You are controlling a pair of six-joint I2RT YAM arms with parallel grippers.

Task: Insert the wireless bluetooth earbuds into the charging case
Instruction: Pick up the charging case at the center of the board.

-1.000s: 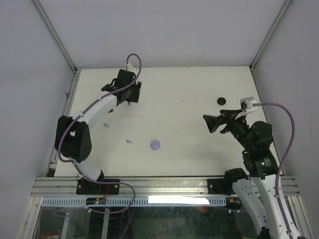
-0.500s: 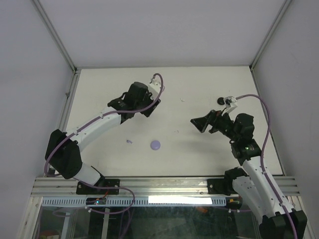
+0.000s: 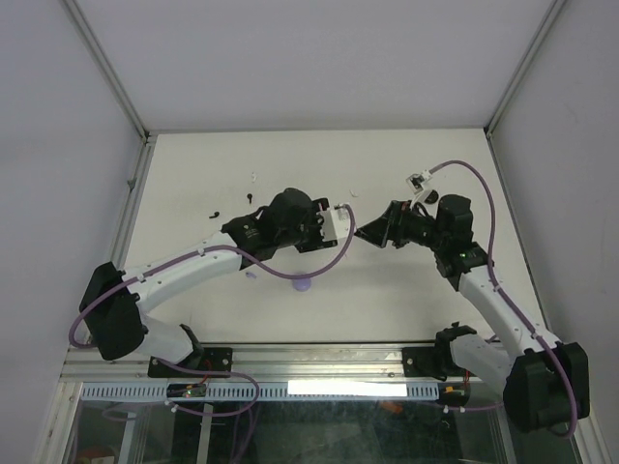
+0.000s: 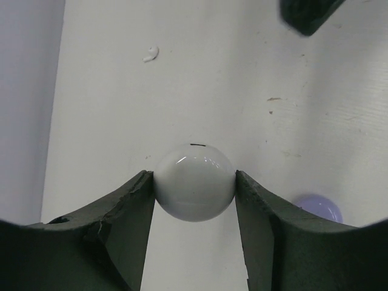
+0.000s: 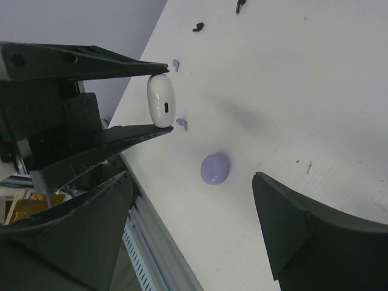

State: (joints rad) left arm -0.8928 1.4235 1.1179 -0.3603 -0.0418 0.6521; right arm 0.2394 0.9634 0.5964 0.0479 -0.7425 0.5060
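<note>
At mid-frame your left gripper (image 4: 194,177) pinched the glossy white round case (image 5: 160,100) rim-to-rim; a bump from your open right gripper (image 3: 366,232) could have popped it loose.

No writing, label, brand, number or sign is legible on anything.

Your left arm (image 3: 184,266) is stretched out low toward the middle, elbow down, and your left end effector (image 4: 194,180) is pinching a white case (image 5: 160,100) between both fingers. Your right arm (image 3: 493,302) bends in from the right. Your right end effector (image 5: 191,177) faces the left one, jaws spread wide with nothing in them.
</note>
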